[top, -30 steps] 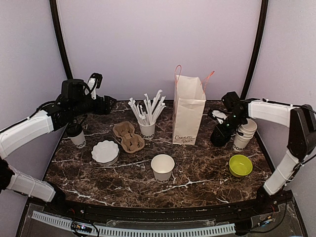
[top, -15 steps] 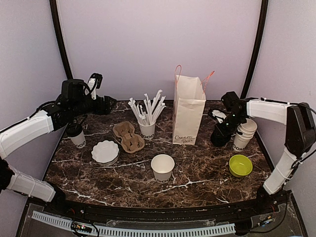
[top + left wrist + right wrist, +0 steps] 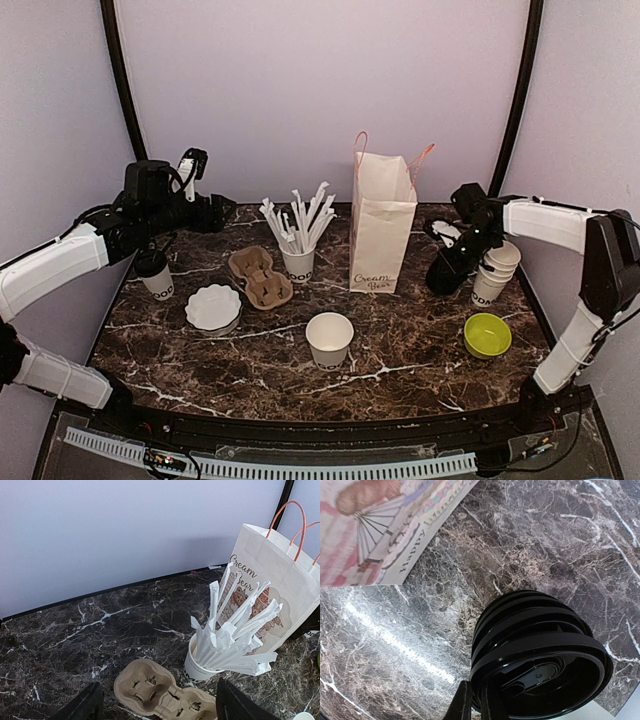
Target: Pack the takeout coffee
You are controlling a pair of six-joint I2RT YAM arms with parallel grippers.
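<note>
Dark marble table [image 3: 400, 360] under lavender walls, with one tall paper bag [image 3: 383, 232] standing upright at mid-back, between the two arms. The left gripper [image 3: 159, 692] hangs with its jaws wide and nothing in them, near one cardboard carrier [image 3: 260, 277] and one cup of straws [image 3: 298, 262]. One lidded coffee cup [image 3: 155, 272] stands upright at the left edge, lid up, lettering toward me, partly under the left arm. Right of the bag, the right gripper [image 3: 476, 702] pinches the rim of a stack of black lids [image 3: 540, 645], beside stacked lidless cups [image 3: 495, 268]. Nearer me sit one open cup [image 3: 329, 338], one white dish [image 3: 213, 307] and one green bowl [image 3: 487, 334].
</note>
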